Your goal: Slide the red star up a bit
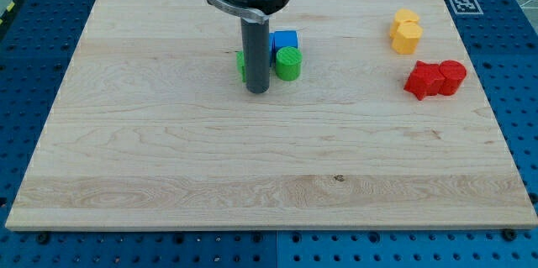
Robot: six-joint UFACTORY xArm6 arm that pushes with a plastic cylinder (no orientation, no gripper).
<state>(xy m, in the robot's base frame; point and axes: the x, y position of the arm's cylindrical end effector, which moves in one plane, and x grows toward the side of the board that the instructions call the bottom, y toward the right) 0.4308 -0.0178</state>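
A: Where is my tip (257, 91)?

B: On the board (168, 159), holding nothing, touching only wood, just in front of a green block (241, 65) it half hides. A green cylinder (288, 64) and blue cube (285, 41) sit just right.

A: And the red star (422, 81)?

B: Well apart at the view's right, touching a red cylinder (451, 76), below two yellow blocks (405, 33).

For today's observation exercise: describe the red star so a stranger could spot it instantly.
Start at the wooden board's right edge, about mid-height, below the yellow blocks. Two red blocks touch there; the red star is the left one, pointed, unlike the round red cylinder.
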